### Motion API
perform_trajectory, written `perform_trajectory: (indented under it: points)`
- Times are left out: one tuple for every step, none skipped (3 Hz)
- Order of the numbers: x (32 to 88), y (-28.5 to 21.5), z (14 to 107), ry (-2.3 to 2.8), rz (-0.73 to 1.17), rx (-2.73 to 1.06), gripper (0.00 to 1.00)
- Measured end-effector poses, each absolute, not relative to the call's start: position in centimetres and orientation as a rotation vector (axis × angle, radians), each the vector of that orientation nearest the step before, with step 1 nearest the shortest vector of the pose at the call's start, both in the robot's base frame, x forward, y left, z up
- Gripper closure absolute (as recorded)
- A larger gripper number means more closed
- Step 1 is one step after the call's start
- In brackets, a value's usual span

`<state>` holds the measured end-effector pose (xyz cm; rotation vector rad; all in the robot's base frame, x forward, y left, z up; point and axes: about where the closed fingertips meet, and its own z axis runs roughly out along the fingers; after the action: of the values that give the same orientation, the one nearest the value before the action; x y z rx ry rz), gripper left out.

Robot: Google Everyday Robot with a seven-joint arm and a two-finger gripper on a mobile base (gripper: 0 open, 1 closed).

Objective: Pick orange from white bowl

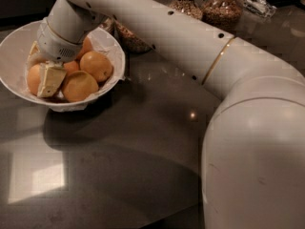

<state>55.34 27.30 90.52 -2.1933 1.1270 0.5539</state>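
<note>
The white bowl [14, 42] with a crinkled liner stands at the upper left on the dark countertop. It holds several oranges; the clearest are one at the right [96, 66] and one at the front [78, 86]. My gripper [46, 76] is down inside the bowl among the oranges, its cream-coloured tip lying against the leftmost orange [32, 78] and a middle one [71, 67]. The white wrist above it hides the back of the bowl.
My large white arm [190, 42] crosses the view from the lower right to the bowl. Glass jars of grains [221, 8] stand along the back edge behind it. The dark countertop [119, 166] stretches in front of the bowl.
</note>
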Motion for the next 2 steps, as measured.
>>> perform_trajectory:
  points:
    - [55.34, 27.30, 90.52, 1.127, 0.554, -2.193, 1.00]
    - [55.34, 27.30, 90.52, 1.127, 0.554, -2.193, 1.00]
